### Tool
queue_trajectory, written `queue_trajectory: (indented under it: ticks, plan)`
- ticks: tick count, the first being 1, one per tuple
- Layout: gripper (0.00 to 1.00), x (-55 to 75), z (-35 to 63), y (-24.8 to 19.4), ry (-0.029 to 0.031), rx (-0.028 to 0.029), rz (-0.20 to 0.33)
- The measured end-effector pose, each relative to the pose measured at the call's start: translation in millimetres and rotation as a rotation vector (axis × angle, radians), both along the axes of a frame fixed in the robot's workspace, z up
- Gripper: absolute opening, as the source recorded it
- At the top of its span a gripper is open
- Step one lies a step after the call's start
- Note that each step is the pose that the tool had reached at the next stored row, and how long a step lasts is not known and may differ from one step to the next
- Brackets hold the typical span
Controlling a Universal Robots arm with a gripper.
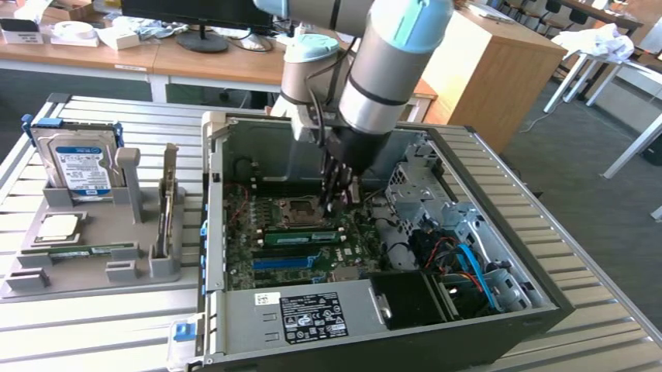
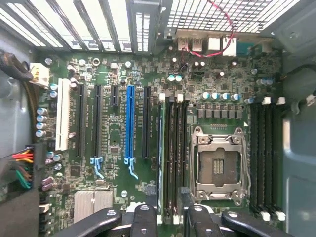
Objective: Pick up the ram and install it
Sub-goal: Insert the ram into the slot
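Inside the open computer case (image 1: pixel 219 232), my claw (image 1: pixel 339 208) hangs over the motherboard (image 2: pixel 113 143) with its dark fingers (image 2: pixel 143 223) partly open and nothing pinched between them. The ram (image 2: pixel 160 153) stands on edge in a memory slot, the outermost of the bank that lies between the empty processor socket (image 2: pixel 219 165) and the long blue slot (image 2: pixel 131 123), on the side away from the socket. One end of it runs in between my fingers, and I cannot tell whether they touch it. From the exterior view it is the green strip just beside the socket. White print runs along the black expansion slots, too fine for me to read. A black-and-white label (image 1: pixel 312 316) on the metal box at the case's near edge carries symbols and small print that I cannot make out. Well apart on the slatted surface (image 1: pixel 104 337), at the exterior view's left, a grey holder (image 1: pixel 93 271) carries a hard drive (image 1: pixel 81 167) with a blue and white label, its wording unreadable, and a square silver processor chip (image 1: pixel 59 226).
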State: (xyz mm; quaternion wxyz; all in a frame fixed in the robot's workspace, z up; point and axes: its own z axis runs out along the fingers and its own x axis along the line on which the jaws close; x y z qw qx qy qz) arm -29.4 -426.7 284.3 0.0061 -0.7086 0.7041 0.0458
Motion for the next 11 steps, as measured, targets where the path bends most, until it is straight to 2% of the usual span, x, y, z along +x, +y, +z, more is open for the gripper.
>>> queue_trajectory:
  ticks: [11]
  plan:
    - [0.31, 0.0, 34.0, 0.0, 0.0000, -0.0004, 0.000]
